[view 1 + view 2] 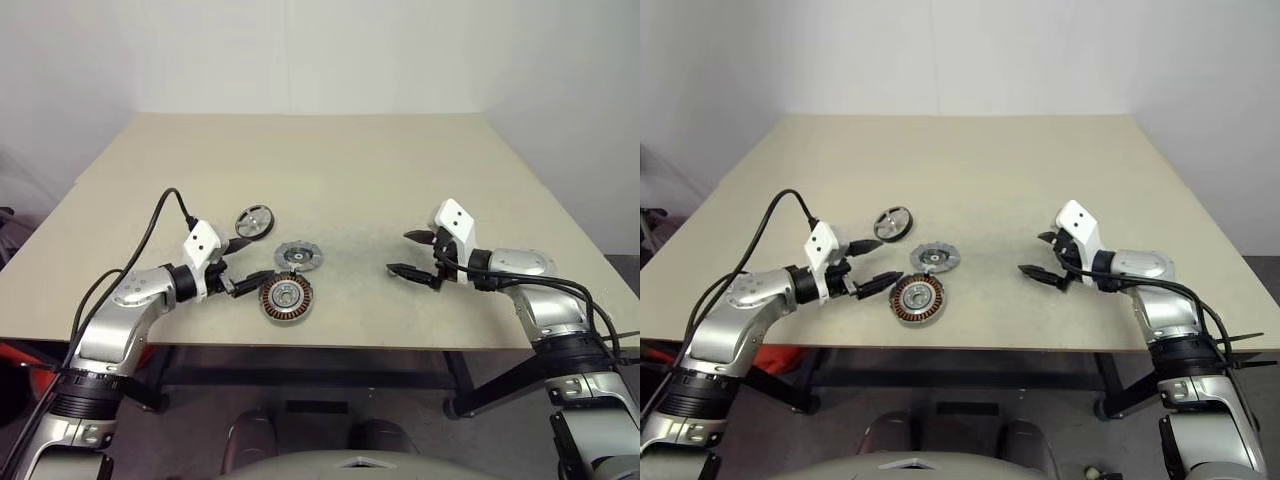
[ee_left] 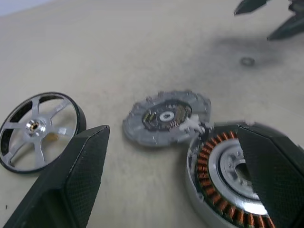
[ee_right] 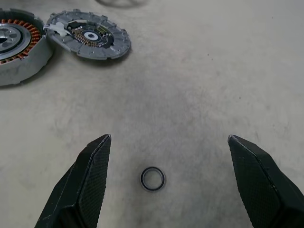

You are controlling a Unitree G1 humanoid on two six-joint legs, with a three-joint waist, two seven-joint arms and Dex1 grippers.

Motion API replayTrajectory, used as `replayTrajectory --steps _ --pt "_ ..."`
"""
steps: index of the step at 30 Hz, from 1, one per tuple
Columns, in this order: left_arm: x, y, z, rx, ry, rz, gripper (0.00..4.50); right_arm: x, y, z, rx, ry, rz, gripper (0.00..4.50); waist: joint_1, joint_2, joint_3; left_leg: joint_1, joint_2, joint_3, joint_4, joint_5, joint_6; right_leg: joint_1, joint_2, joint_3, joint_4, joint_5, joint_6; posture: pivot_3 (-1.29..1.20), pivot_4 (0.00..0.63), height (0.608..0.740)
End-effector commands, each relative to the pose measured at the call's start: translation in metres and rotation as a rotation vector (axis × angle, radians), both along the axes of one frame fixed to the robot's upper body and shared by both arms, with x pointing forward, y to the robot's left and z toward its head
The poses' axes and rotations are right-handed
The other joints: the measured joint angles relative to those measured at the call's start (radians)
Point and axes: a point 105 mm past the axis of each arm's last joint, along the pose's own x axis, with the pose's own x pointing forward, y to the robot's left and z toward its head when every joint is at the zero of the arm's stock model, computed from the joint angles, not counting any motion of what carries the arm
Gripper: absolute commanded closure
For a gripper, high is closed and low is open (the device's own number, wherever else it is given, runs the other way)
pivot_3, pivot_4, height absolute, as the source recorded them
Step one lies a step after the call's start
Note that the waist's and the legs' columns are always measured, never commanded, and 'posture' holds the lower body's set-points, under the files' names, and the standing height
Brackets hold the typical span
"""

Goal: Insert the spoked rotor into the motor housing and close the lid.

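The spoked rotor (image 1: 254,222), a silver wheel, lies flat on the table at the left. The grey notched lid (image 1: 299,256) lies to its right, inner side up, its edge meeting the rim of the motor housing (image 1: 286,298). The housing sits nearer the front edge and shows its copper windings. My left gripper (image 1: 252,262) is open just left of the housing, empty, one fingertip by the rotor (image 2: 38,130) and the other over the housing's (image 2: 223,180) rim. My right gripper (image 1: 400,252) is open and empty over bare table to the right, well apart from the parts.
A small dark ring (image 3: 152,179) lies on the table (image 1: 330,160) just in front of my right gripper's fingers (image 3: 90,175). The front edge of the table runs close below the housing. The back half of the tabletop is bare.
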Motion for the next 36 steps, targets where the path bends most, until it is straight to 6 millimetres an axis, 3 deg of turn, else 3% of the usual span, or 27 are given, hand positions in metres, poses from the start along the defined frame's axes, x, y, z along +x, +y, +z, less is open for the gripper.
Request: replayTrajectory --steps 1,31,36 --pt "0.009 -0.002 0.026 -0.047 -0.108 0.027 0.02 0.006 0.002 0.019 0.030 -0.072 -0.002 0.06 0.000 0.000 0.000 0.000 0.000 0.000 0.000 0.000 0.000 0.000 0.000 0.000 0.000 0.000 0.000 0.00 0.000 0.740" --pt "0.007 -0.009 0.025 0.034 -0.133 -0.063 0.02 0.008 0.005 0.017 0.042 -0.081 -0.019 0.06 0.000 0.000 0.000 0.000 0.000 0.000 0.000 0.000 0.000 0.000 0.000 0.000 0.000 -0.002 0.003 0.00 0.000 0.740" --pt "0.002 -0.021 0.029 0.169 -0.199 -0.167 0.02 0.008 0.004 0.017 0.035 -0.080 -0.019 0.06 0.000 0.000 0.000 0.000 0.000 0.000 0.000 0.000 0.000 0.000 0.000 0.000 0.000 -0.002 0.003 0.00 0.000 0.740"
